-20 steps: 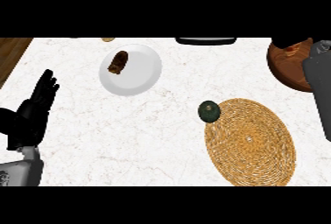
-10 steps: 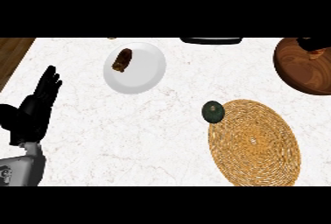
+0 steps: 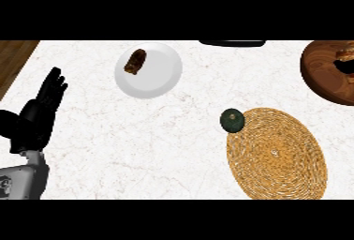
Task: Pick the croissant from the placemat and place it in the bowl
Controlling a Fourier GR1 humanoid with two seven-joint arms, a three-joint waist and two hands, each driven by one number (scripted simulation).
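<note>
We find the croissant point(image 3: 135, 61) already lying in the wooden bowl point(image 3: 165, 76), toward its upper-right side; the woven placemat point(image 3: 276, 152) carries only a dark green round object point(image 3: 232, 120) at its upper-left edge. Left hand point(image 3: 36, 120) rests at the view's left, fingers straight, holding nothing. Right hand is at the right edge, over the wooden bowl. We judge the croissant light, soft and flaky (easily crushed); if regrasped, take it across its middle, from the sides. The wooden bowl point(image 3: 325, 75) sits at the right.
</note>
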